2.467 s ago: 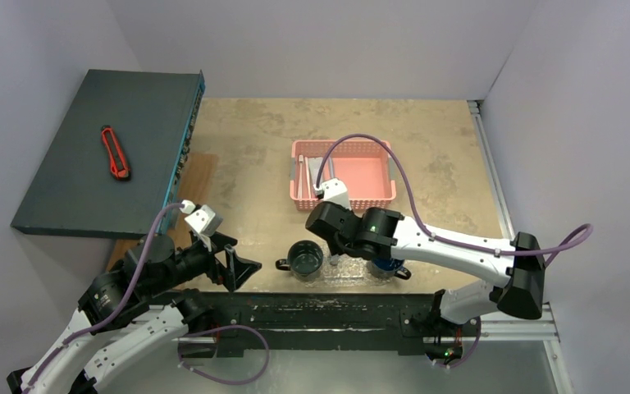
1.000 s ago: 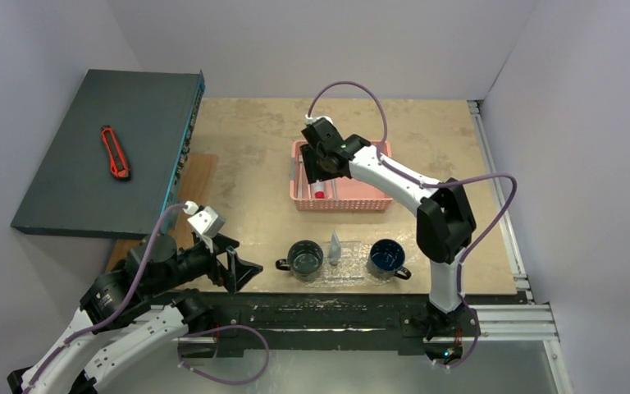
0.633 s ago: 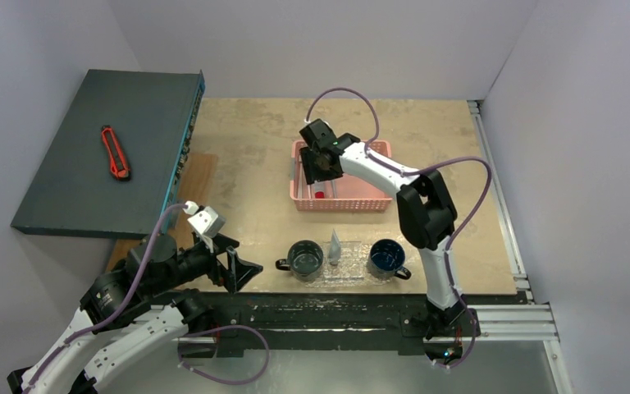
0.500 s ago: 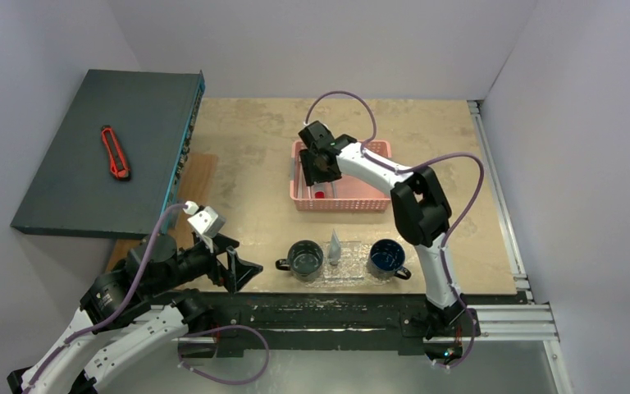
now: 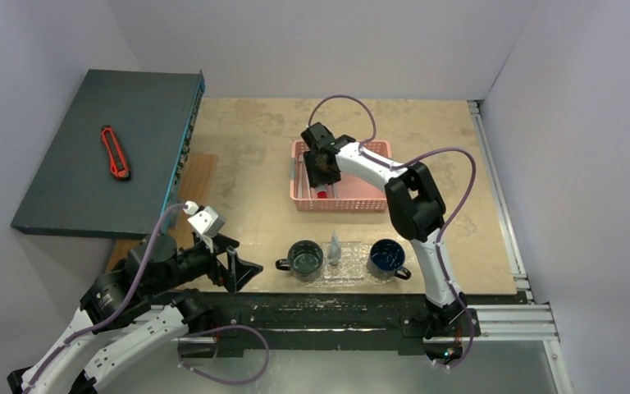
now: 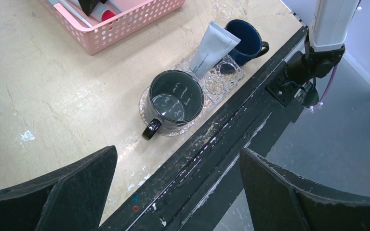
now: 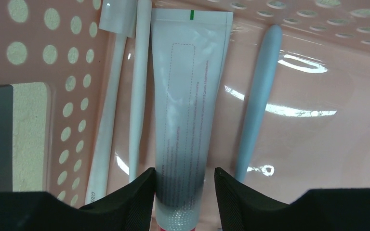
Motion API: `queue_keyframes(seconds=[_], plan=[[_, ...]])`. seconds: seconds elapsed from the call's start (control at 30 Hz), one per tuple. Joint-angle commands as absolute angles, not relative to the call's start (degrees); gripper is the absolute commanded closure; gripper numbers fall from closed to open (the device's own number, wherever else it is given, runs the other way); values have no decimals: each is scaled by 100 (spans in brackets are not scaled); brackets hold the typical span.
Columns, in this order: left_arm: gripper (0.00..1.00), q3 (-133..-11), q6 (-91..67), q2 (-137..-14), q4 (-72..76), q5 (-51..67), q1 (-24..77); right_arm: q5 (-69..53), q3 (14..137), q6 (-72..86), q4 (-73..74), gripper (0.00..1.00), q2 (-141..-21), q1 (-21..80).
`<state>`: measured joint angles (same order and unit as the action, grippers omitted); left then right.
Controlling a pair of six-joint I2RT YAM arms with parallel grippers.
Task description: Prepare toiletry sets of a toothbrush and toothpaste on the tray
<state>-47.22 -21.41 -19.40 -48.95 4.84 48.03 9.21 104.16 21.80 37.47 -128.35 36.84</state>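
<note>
A pink basket (image 5: pixel 361 203) holds the loose supplies. Nearer the arms, the clear tray (image 6: pixel 217 84) carries a dark green mug (image 6: pixel 176 101) and a blue mug (image 6: pixel 243 41), with one tube (image 6: pixel 214 48) leaning between them. The left gripper (image 6: pixel 177 154) hangs idle, wide open. The right gripper (image 7: pixel 185 192), jaws spread, straddles a second tube (image 7: pixel 188 106) in the basket, seemingly to lift it. A pale-blue toothbrush (image 7: pixel 259 101) lies just beside.

Clear tray (image 5: pixel 353 269), lower centre, bears green mug (image 5: pixel 305 259), blue mug (image 5: pixel 387 257), and a tilted grey tube (image 5: pixel 335 246) between them; second tube (image 7: pixel 185 110) and pale-blue toothbrush (image 7: pixel 257 101) lie flat side by side.
</note>
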Motion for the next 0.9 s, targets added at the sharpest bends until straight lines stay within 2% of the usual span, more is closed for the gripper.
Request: queue_keyframes(seconds=[0.0, 0.3, 0.87], plan=[[2, -4755, -2017, -1947, -4808, 466, 4798, 855, 10628, 2180, 3621, 53, -12918, 3660], [2, -4759, -2010, -1994, -4816, 453, 4787, 870, 10547, 2186, 3603, 72, -12738, 3662], [2, -4760, -2019, -2078, -4775, 524, 4746, 1277, 10227, 2340, 3490, 75, -11214, 3664]])
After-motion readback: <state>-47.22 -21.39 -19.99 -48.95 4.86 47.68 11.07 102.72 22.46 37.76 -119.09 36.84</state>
